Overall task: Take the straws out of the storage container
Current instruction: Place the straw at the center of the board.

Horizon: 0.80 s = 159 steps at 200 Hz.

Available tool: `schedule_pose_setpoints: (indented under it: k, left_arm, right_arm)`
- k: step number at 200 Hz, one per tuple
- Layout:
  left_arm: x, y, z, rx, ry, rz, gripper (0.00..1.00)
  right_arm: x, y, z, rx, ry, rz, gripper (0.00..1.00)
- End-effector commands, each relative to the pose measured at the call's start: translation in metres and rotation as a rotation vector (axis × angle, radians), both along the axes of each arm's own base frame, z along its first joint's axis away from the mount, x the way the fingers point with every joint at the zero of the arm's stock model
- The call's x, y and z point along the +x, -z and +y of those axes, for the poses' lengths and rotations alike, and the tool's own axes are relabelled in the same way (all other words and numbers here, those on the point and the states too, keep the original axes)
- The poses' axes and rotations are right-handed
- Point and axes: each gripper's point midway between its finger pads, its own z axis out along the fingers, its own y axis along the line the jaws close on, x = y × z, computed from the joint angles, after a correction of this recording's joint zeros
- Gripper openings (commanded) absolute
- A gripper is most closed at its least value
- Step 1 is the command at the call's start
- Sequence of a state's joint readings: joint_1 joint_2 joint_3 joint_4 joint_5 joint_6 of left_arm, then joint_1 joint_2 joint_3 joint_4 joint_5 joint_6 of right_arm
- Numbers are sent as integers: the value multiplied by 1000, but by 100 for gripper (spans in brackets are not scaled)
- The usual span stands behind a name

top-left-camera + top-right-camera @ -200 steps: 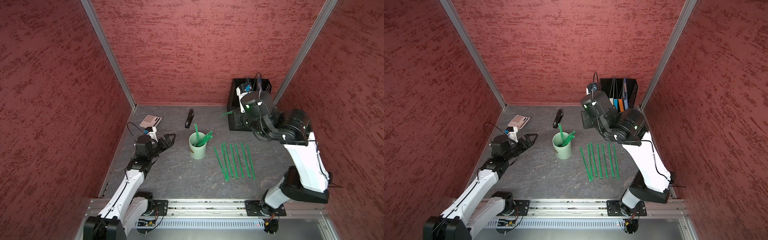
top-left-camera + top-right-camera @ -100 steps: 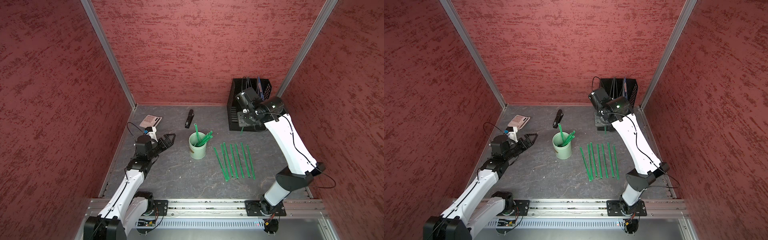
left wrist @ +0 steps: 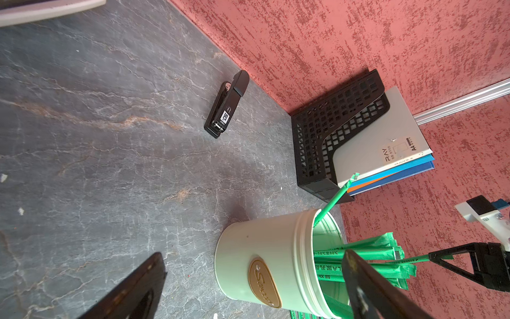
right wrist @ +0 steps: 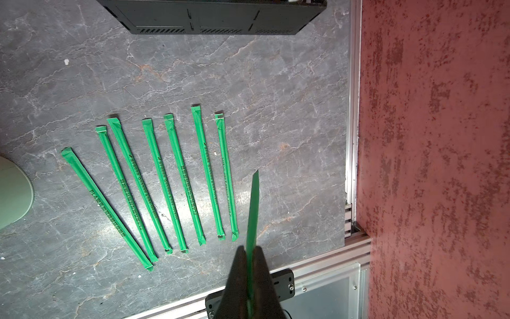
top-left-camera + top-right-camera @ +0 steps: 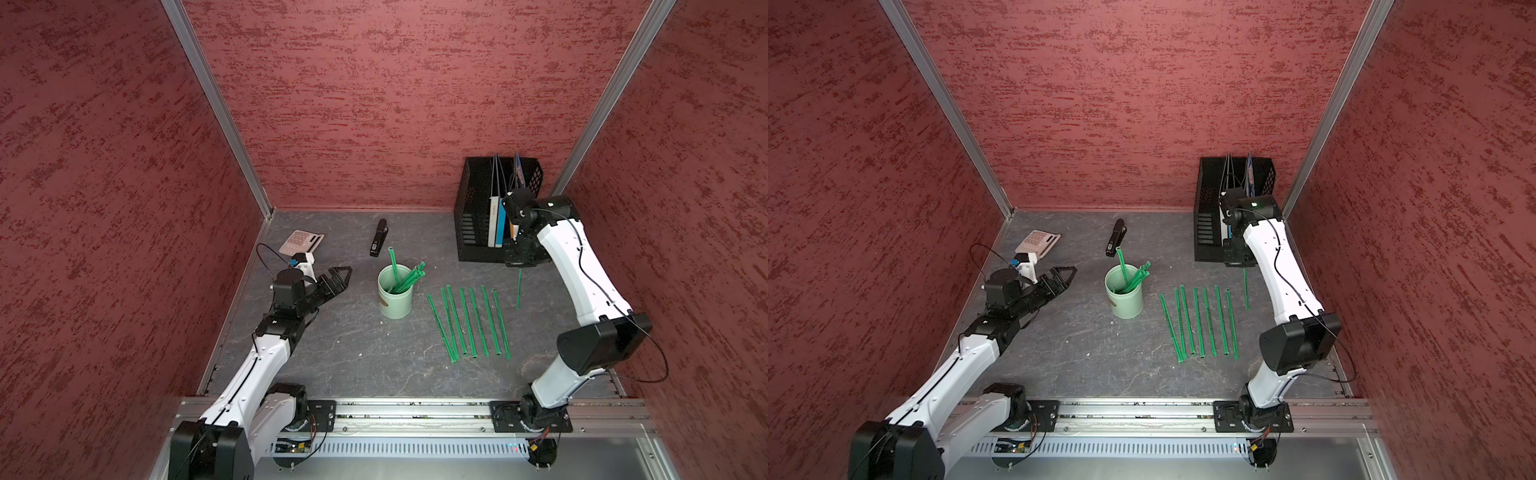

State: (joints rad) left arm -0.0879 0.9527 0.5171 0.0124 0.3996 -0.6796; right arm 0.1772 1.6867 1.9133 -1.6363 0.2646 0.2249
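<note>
Storage container holds several straws; right hand clenches a straw, left hand released.

Bare grey stone-patterned tabletop lies free between the left gripper and the pale mint-green cylindrical cup. Bright green wrapped straws lean over its rim. Right of it, a row of seven green straws covers the surface; beyond, one green straw hangs from the right gripper. A black stapler sits behind the cup; a black mesh file rack fills the back right corner.
</note>
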Motion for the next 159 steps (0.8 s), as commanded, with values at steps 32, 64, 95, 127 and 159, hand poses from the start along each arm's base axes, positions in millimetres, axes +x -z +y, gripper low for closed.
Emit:
schedule_pose_setpoints:
  k: [32, 64, 95, 127, 159]
  left_arm:
    - [1, -1, -1, 11, 13, -19, 100]
    - [0, 1, 0, 19, 9, -17, 100]
    - [3, 4, -2, 12, 18, -9, 100]
    - [3, 7, -2, 11, 17, -5, 100]
    - [3, 11, -2, 11, 15, 2, 100]
  right_arm:
    - [-20, 32, -9, -13, -2, 192, 0]
    - [-23, 34, -16, 6, 25, 200, 1]
    - [-28, 46, -20, 7, 40, 234, 2]
    - [-27, 57, -25, -9, 53, 269, 3]
    - [-20, 65, -28, -26, 59, 298, 3]
